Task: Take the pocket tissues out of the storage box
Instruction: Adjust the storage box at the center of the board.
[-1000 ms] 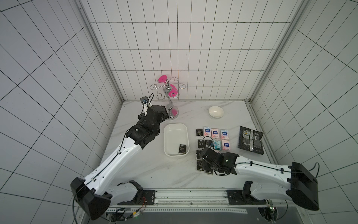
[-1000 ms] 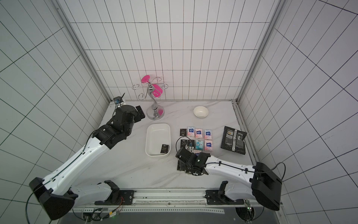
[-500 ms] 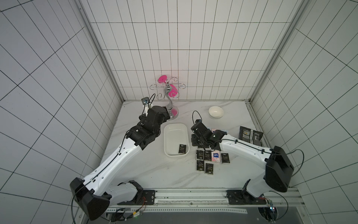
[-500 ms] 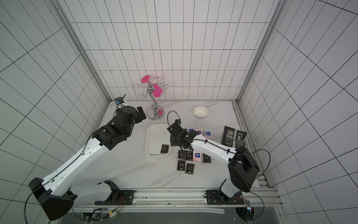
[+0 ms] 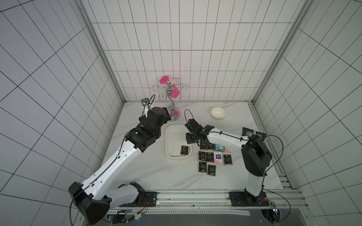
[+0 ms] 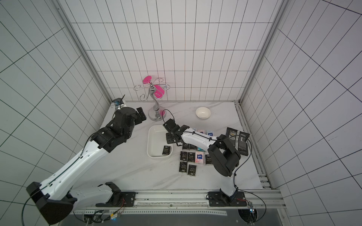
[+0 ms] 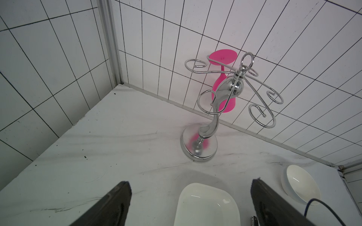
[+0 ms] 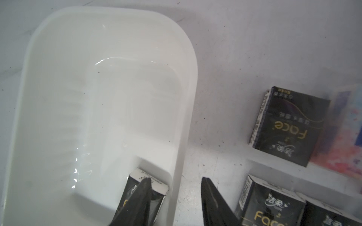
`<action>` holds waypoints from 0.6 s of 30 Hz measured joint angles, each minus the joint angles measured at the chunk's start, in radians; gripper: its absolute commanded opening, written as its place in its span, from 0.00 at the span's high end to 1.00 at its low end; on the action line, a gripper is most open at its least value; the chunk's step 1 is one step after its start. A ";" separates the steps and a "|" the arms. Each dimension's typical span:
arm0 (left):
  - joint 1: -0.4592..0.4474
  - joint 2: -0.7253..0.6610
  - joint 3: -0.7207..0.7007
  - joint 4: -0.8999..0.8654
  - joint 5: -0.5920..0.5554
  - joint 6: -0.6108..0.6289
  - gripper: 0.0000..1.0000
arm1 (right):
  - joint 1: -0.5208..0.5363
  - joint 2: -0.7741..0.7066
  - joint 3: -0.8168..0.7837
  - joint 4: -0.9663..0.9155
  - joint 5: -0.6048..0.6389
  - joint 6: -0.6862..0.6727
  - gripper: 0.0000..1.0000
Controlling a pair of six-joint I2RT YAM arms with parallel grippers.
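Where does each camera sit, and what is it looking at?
Top views: high over the front, looking down on left arm, right arm, table, storage box.
Left wrist: on the left arm, facing the glass rack; open left gripper shows.
Right wrist: on the right arm, looking into the box; half-open right gripper shows.
Shared: every view sees the box.

In the right wrist view a dark finger (image 8: 140, 203) of the right gripper (image 8: 175, 181) covers much of the black pack (image 8: 159, 192) lying in the storage box (image 8: 186, 117), both run off the picture's edge, and a pink and blue pack (image 8: 344, 133) outside the box is too blurred to read. In both top views the right arm (image 5: 225, 137) hides part of the far row of pocket tissues (image 5: 215, 156) and of the black foil pouches (image 6: 242, 144). The left wrist view cuts the box off, showing one end only.
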 measured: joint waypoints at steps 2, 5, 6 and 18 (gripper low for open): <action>0.000 0.000 0.000 0.000 0.000 0.000 0.01 | 0.000 0.023 0.000 0.000 -0.014 -0.001 0.65; 0.000 0.000 0.000 0.000 -0.002 0.001 0.01 | 0.000 0.048 0.002 0.002 -0.034 0.000 0.79; 0.000 0.000 0.000 0.000 -0.003 0.002 0.02 | 0.000 0.050 0.002 0.003 -0.041 -0.003 0.84; 0.003 0.000 0.000 -0.004 -0.011 0.008 0.01 | 0.001 0.044 0.002 0.101 -0.104 -0.104 0.96</action>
